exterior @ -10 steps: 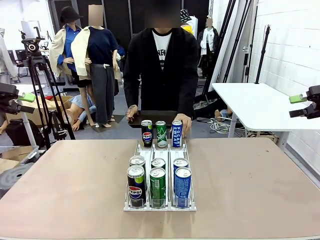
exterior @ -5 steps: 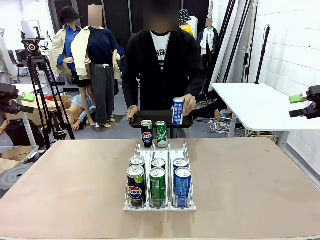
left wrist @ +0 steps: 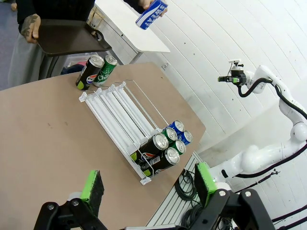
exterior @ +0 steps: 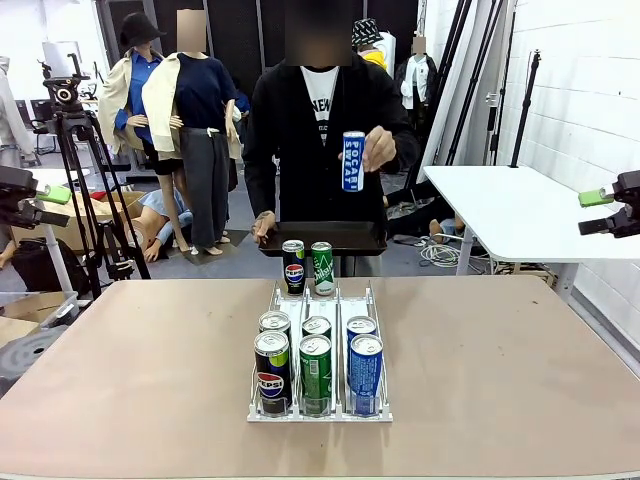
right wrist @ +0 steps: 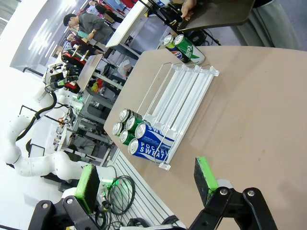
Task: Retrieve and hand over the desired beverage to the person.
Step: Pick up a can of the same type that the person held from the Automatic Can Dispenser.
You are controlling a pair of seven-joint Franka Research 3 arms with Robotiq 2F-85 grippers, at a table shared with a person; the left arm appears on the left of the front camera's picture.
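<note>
Raised: blue metal Pocari Sweat can (exterior: 353, 160) in person's hand (exterior: 378, 148), now high behind white wire rack (exterior: 322, 302) | your left gripper (left wrist: 148, 185), right gripper (right wrist: 146, 182): jaws wide apart, empty.

White brick wall (exterior: 585, 90) R, white side table (exterior: 510, 215) by it, camera tripod (exterior: 72, 120) L.

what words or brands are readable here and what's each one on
"POCARI SWEAT": on the blue can raised in the person's hand, and on the blue cans in the rack.
"PEPSI": on the black can at the near end of the rack's left lane.
Green cans: lettering too blurred to read.
T-shirt: black lettering partly covered, not readable.
</note>
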